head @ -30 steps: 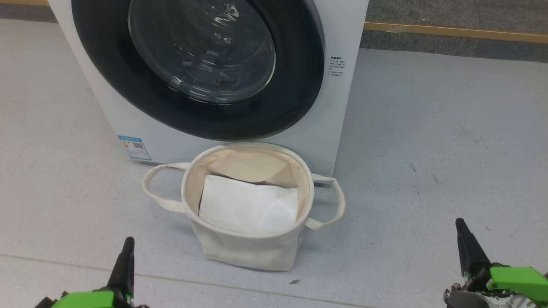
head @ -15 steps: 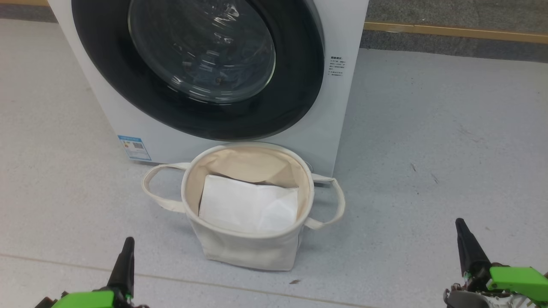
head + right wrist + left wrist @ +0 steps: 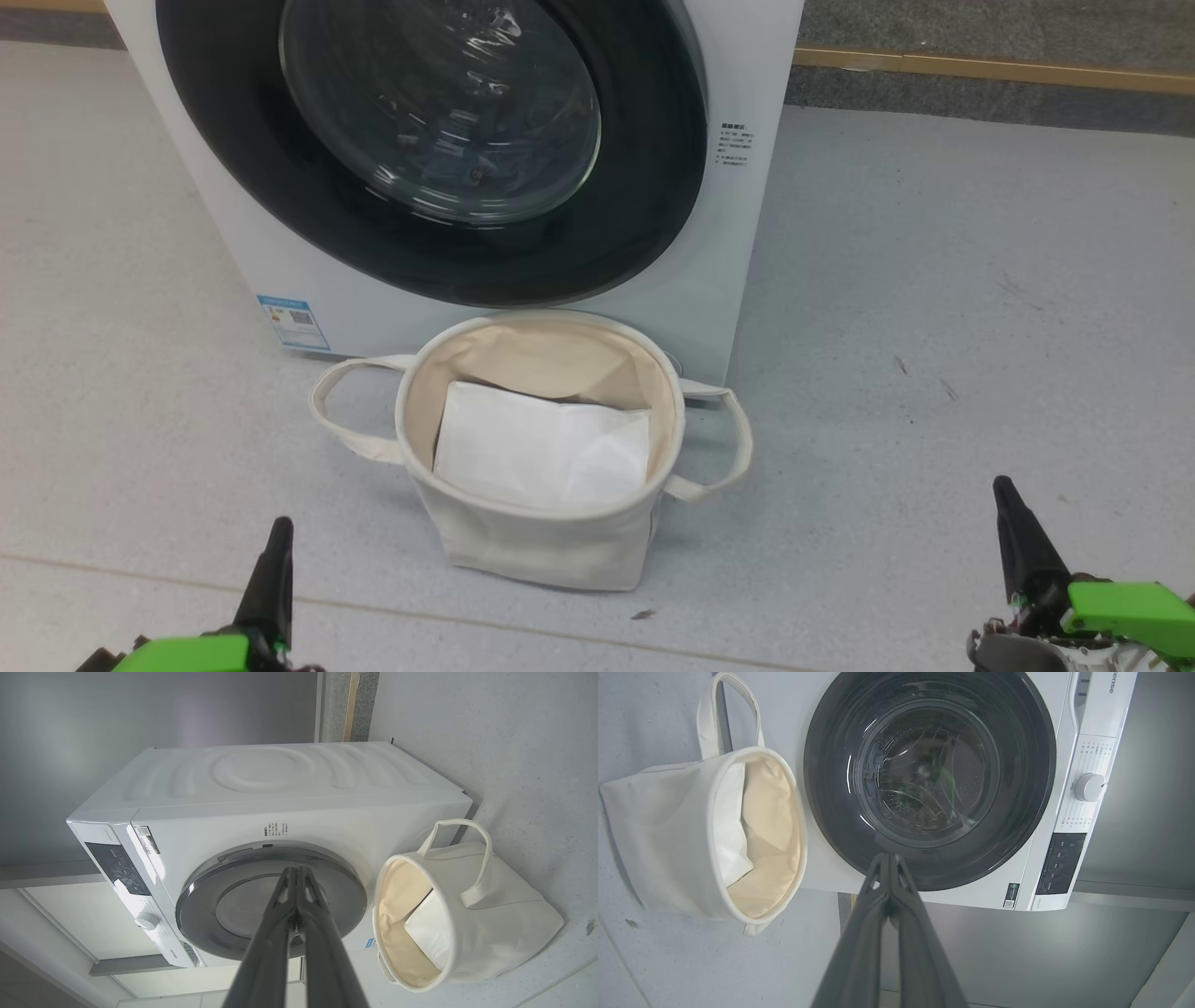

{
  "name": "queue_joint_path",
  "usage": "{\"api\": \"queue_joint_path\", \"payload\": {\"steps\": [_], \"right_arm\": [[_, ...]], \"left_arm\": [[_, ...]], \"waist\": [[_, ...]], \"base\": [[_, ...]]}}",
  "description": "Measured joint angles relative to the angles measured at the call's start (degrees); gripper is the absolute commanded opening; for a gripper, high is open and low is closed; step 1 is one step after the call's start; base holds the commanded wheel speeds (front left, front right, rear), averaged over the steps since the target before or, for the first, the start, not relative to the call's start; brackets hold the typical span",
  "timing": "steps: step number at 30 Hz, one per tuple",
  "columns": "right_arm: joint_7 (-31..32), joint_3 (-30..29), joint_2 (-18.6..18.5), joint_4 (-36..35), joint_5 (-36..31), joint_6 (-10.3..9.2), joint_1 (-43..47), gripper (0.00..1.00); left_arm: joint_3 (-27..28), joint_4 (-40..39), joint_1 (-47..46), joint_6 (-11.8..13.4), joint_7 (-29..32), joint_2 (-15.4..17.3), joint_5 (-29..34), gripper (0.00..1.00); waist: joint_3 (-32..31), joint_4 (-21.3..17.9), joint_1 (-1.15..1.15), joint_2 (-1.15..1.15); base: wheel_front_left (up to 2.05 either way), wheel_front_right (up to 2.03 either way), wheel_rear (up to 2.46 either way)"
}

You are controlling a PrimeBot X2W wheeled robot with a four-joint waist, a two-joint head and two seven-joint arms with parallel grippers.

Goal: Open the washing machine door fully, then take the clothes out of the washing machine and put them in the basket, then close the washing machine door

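The white washing machine (image 3: 738, 224) stands ahead with its black-rimmed round door (image 3: 429, 140) closed flat against the front. Behind the glass the drum looks dark and no clothes can be made out. The cream canvas basket (image 3: 541, 541) sits on the floor right before the machine, holding a plain white flat sheet (image 3: 541, 448). My left gripper (image 3: 277, 541) is at the lower left and my right gripper (image 3: 1008, 509) at the lower right, both well short of the basket. In the wrist views the left fingertips (image 3: 888, 858) and right fingertips (image 3: 295, 872) are pressed together, holding nothing.
Grey speckled floor (image 3: 934, 327) surrounds the machine, with a wooden strip (image 3: 990, 67) along the far wall. The control panel and white dial (image 3: 1087, 787) run along the machine's top front. The basket's loop handles (image 3: 719, 439) stick out to both sides.
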Motion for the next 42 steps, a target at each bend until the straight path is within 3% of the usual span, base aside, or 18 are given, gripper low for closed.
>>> {"api": "queue_joint_path", "payload": {"steps": [15, 16, 23, 42], "right_arm": [[0.00, 0.00, 0.00, 0.00, 0.00, 0.00, 0.00, 0.00], [-0.02, 0.00, 0.02, 0.20, 0.00, 0.01, 0.03, 1.00], [-0.19, 0.27, 0.27, 4.52, -0.04, 0.01, 3.08, 1.00], [-3.42, 1.34, 0.29, 2.92, -6.17, 0.01, 0.81, 1.00]], "left_arm": [[0.00, 0.00, 0.00, 0.00, 0.00, 0.00, 0.00, 0.00], [-0.02, 0.21, 0.03, 0.02, -0.03, -0.02, 0.01, 1.00], [-0.25, 4.54, 3.19, 0.08, -0.23, -0.51, 0.01, 1.00], [1.49, 1.60, 2.24, 1.03, -3.24, -0.51, 4.77, 1.00]], "waist": [[0.00, 0.00, 0.00, 0.00], [0.00, 0.00, 0.00, 0.00], [0.05, 0.03, 0.00, 0.00], [0.63, 0.37, 0.01, 0.00]], "base": [[0.00, 0.00, 0.00], [0.00, 0.00, 0.00], [0.00, 0.00, 0.00], [0.00, 0.00, 0.00]]}}
